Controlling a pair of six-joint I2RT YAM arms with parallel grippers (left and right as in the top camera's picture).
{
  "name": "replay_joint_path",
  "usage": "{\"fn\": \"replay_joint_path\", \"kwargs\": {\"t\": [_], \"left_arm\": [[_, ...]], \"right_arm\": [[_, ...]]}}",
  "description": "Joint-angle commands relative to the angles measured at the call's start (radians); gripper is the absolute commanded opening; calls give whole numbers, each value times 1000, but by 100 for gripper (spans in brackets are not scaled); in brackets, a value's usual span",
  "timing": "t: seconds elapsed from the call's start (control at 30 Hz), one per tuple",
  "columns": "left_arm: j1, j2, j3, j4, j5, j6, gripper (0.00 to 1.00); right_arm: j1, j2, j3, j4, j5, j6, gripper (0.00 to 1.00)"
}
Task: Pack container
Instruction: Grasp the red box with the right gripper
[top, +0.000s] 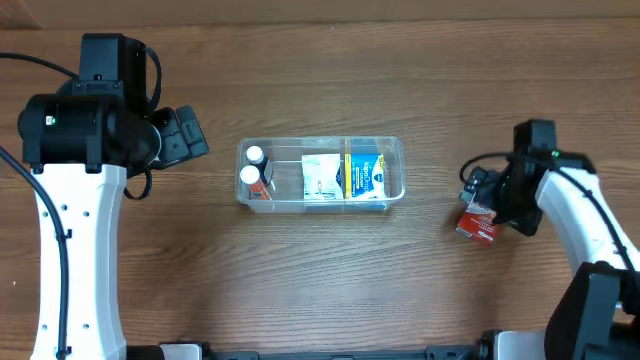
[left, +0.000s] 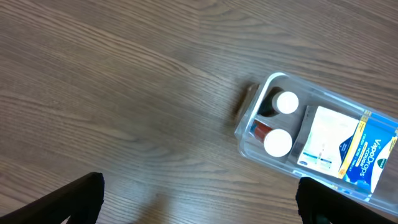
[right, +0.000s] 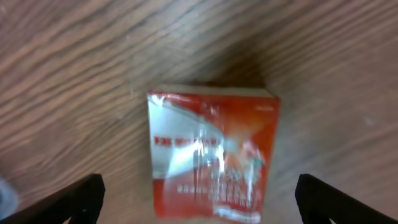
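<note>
The clear plastic container (top: 392, 148) lies in the middle of the table. It holds two small white-capped bottles (top: 251, 166), a white packet (top: 320, 178) and a blue and yellow packet (top: 367, 176). It also shows in the left wrist view (left: 249, 134) at the right. A red box (top: 477, 227) lies on the table to the right of the container. My right gripper (right: 199, 202) is open right above the red box (right: 211, 152), fingers wide on either side. My left gripper (left: 199, 199) is open and empty over bare table left of the container.
The wooden table (top: 320, 290) surrounds the container. The left arm (top: 90, 130) stands at the far left. The right arm (top: 565, 200) reaches in from the right edge.
</note>
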Motion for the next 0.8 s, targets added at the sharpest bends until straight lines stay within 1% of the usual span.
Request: {"fn": "replay_joint_path", "kwargs": {"t": [0.0, 0.13, 0.27, 0.5, 0.7, 0.77], "left_arm": [[2, 0, 0, 0, 3, 23, 100], [2, 0, 0, 0, 2, 23, 100], [2, 0, 0, 0, 3, 23, 100], [2, 0, 0, -2, 2, 23, 100], [2, 0, 0, -2, 2, 23, 100], [2, 0, 0, -2, 2, 23, 100]], "right_arm": [[-4, -11, -80, 88, -5, -19, 100], [-4, -10, -124, 168, -5, -19, 100], [-4, -10, -128, 179, 2, -18, 96], [-4, -1, -161, 208, 19, -14, 95], [-4, 105, -161, 208, 25, -14, 95], [-3, 108, -161, 210, 24, -14, 93]]}}
